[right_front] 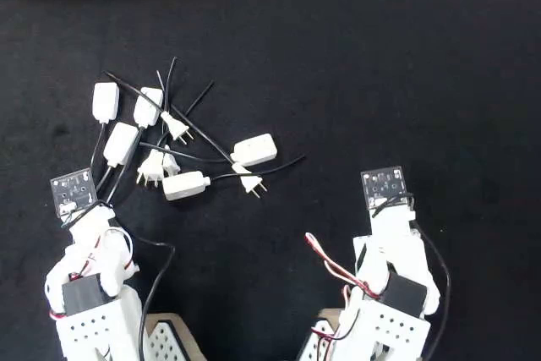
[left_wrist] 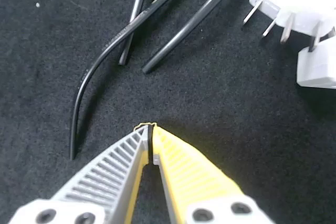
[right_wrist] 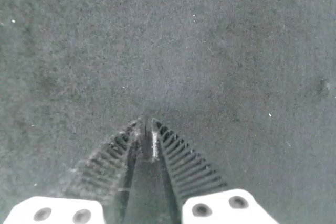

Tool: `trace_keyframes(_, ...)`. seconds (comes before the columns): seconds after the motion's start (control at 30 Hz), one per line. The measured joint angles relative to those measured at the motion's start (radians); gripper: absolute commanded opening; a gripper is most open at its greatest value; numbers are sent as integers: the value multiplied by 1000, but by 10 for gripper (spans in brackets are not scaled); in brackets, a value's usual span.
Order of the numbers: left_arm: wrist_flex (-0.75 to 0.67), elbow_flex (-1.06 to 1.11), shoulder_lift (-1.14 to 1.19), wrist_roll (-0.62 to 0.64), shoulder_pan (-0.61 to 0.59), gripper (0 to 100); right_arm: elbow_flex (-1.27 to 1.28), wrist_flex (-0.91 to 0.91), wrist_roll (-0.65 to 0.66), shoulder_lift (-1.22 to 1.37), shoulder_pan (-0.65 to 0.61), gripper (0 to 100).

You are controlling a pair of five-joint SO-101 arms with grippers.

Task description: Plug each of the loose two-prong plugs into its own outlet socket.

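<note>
The high camera looks steeply down on the black table (right_front: 380,57), with the arms (right_front: 389,276) at six o'clock. Both wrist cameras sit close over it, facing down along their fingers (the left's shares the plugs (right_front: 152,168) at nine o'clock).

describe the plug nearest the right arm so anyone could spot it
On the black table, a tangle of white sockets and black cords lies ahead of the left arm. At its edge nearest the right arm sits one plug, beside the rightmost socket. The other plugs bunch together; this one lies alone.
</note>
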Motion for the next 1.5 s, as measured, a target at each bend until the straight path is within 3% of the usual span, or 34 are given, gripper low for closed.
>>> trace_keyframes(1.27, 0, 0, 0, 0, 0, 30, 0, 0, 0, 0, -2, 17)
trace_keyframes(1.5, 0, 0, 0, 0, 0, 30, 0, -9, 0, 0, -204, 11)
